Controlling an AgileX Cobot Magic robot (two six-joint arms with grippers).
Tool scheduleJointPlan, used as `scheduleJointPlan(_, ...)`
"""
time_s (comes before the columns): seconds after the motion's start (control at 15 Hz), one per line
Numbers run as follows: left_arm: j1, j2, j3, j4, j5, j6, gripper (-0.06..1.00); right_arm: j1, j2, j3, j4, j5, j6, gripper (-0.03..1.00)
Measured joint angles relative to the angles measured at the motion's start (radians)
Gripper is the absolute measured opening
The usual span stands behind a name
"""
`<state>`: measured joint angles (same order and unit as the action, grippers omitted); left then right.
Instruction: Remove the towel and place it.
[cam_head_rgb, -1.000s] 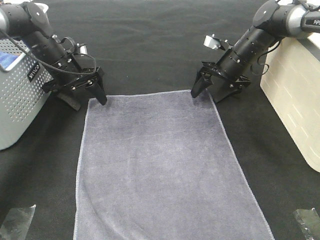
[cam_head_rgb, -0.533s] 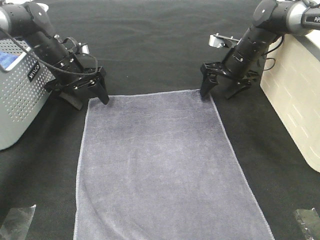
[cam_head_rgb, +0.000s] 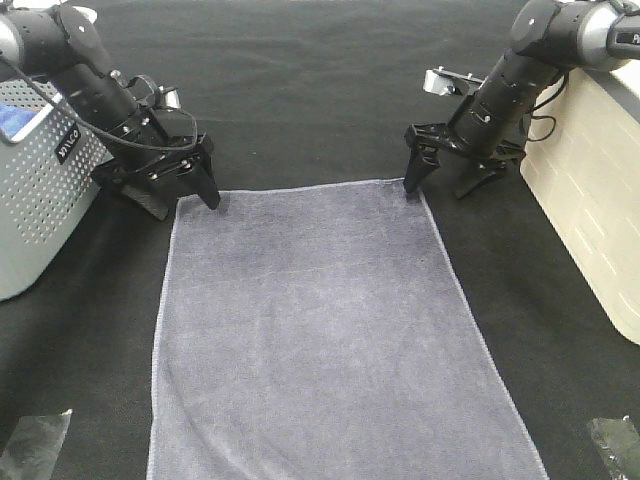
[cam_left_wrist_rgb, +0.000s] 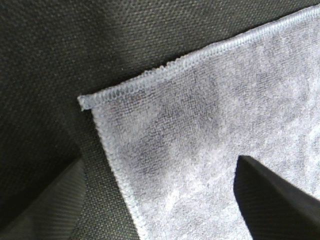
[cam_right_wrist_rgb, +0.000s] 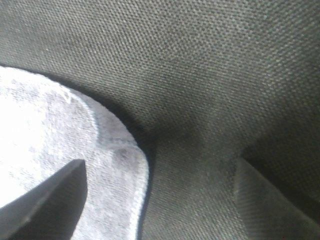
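Observation:
The towel (cam_head_rgb: 320, 330), slate-grey with a purple tint and a pale hem, lies flat on the black table, long side running from far to near. My left gripper (cam_head_rgb: 181, 205) is open and low at the towel's far left corner. In the left wrist view (cam_left_wrist_rgb: 160, 200) one finger (cam_left_wrist_rgb: 272, 197) is over the towel (cam_left_wrist_rgb: 200, 120) and the other over the table. My right gripper (cam_head_rgb: 437, 190) is open at the far right corner. In the right wrist view (cam_right_wrist_rgb: 157, 200) it straddles that corner of the towel (cam_right_wrist_rgb: 65, 135), whose edge curls up slightly. Neither gripper holds anything.
A grey perforated basket (cam_head_rgb: 40, 200) stands at the left edge, close behind my left arm. A cream box (cam_head_rgb: 590, 200) stands at the right edge beside my right arm. Clear plastic scraps lie at the near left (cam_head_rgb: 30, 440) and near right (cam_head_rgb: 615, 440).
My right gripper has shifted slightly right, from over the towel's far edge to straddling its far right corner. My left gripper has edged slightly right at its corner. The towel has not moved.

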<state>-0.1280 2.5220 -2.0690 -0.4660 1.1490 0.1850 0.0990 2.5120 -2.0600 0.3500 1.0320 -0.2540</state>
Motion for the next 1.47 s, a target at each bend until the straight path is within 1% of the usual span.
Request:
scheduleJointPlan(0.2,-0.017,0.009,-0.009,0.001,-0.005,0.0,0.75,0.015,0.011,-0.003,0.017,-0.006,-0.004,0.78)
scheduleJointPlan(0.27,-0.031,0.009,-0.009,0.0,-0.013,0.0,0.73,0.027,0.015,-0.009,0.019,-0.011,-0.005,0.77)
scheduleJointPlan(0.4,-0.051,0.011,-0.009,-0.001,-0.031,0.0,0.66,0.045,0.016,-0.009,0.03,-0.026,-0.007,0.74)
scheduleJointPlan(0.47,-0.06,0.013,-0.009,-0.009,-0.036,0.0,0.6,0.053,0.017,-0.009,0.039,-0.031,-0.007,0.72)
scheduleJointPlan(0.53,-0.067,0.019,-0.009,-0.015,-0.04,0.0,0.49,0.055,0.018,-0.009,0.044,-0.033,-0.007,0.69)
scheduleJointPlan(0.67,-0.07,0.024,-0.009,-0.022,-0.044,0.0,0.33,0.055,0.024,-0.009,0.052,-0.041,-0.007,0.56)
scheduleJointPlan(0.73,-0.07,0.024,-0.008,-0.022,-0.045,0.0,0.25,0.055,0.027,-0.009,0.056,-0.044,-0.007,0.45)
scheduleJointPlan(0.8,-0.07,0.028,-0.008,-0.022,-0.046,0.0,0.17,0.055,0.03,-0.009,0.058,-0.044,-0.007,0.4)
scheduleJointPlan(0.87,-0.07,0.029,-0.008,-0.023,-0.047,0.005,0.11,0.055,0.032,-0.009,0.059,-0.049,-0.007,0.23)
scheduleJointPlan(0.93,-0.07,0.03,-0.008,-0.023,-0.047,0.018,0.05,0.055,0.035,-0.009,0.063,-0.053,-0.007,0.12)
scheduleJointPlan(1.0,-0.071,0.031,-0.008,-0.025,-0.047,0.03,0.03,0.055,0.036,-0.009,0.065,-0.055,-0.007,0.03)
scheduleJointPlan(1.27,-0.072,0.033,-0.023,-0.023,-0.04,0.045,0.02,0.06,0.036,-0.012,0.065,-0.059,-0.007,0.02)
scheduleJointPlan(1.47,-0.081,0.048,-0.102,-0.023,-0.033,0.049,0.02,0.063,0.059,-0.09,0.054,-0.05,-0.007,0.02)
